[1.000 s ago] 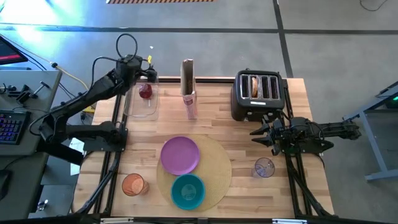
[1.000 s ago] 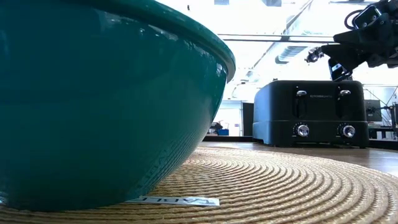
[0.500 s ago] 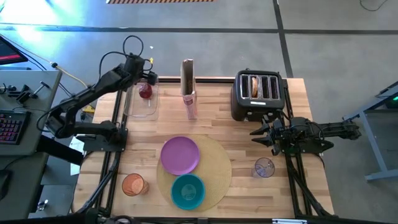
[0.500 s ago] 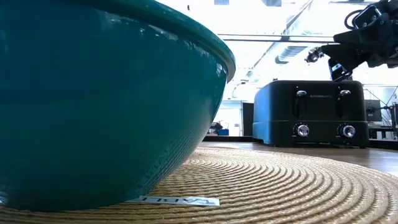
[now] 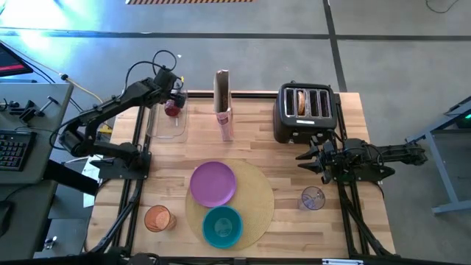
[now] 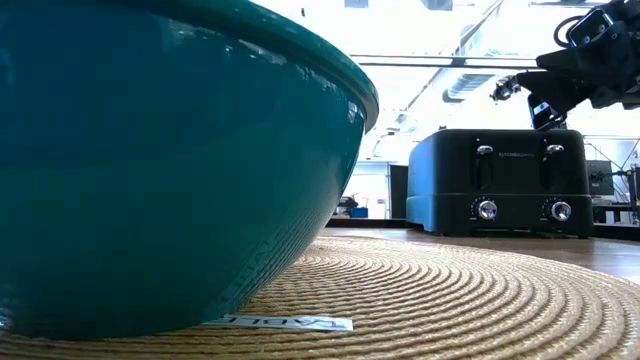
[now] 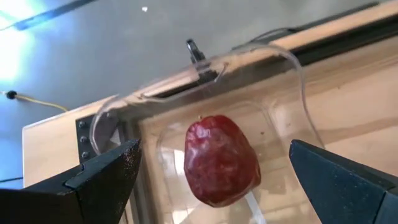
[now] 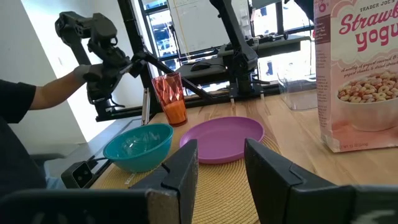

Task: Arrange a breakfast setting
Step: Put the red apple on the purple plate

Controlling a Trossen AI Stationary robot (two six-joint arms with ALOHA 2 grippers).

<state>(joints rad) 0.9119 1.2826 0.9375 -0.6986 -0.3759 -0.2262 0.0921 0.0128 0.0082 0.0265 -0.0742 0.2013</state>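
Note:
A red fruit (image 7: 221, 160) lies on the floor of a clear plastic container (image 5: 169, 121) at the table's far left. My left gripper (image 5: 174, 94) hovers over it, open, its fingers (image 7: 112, 177) wide apart on either side of the fruit and touching nothing. My right gripper (image 5: 309, 156) is open and empty in front of the black toaster (image 5: 305, 110), and it also shows in the low view (image 6: 530, 95). The purple plate (image 5: 213, 183) and teal bowl (image 5: 222, 226) sit on the round tan mat (image 5: 257, 195). The orange cup (image 5: 157, 218) and clear glass (image 5: 313, 198) stand beside it. The spoon is out of view.
A bagel (image 5: 300, 103) stands in a toaster slot. The tall cereal box (image 5: 224, 107) stands at the far middle. The low view is mostly filled by the teal bowl (image 6: 170, 160). A person's arm (image 8: 25, 102) shows beyond the table's near side.
My left gripper has moved down, coming over the red fruit in the clear container. Its fingers stay open. My right arm has kept still.

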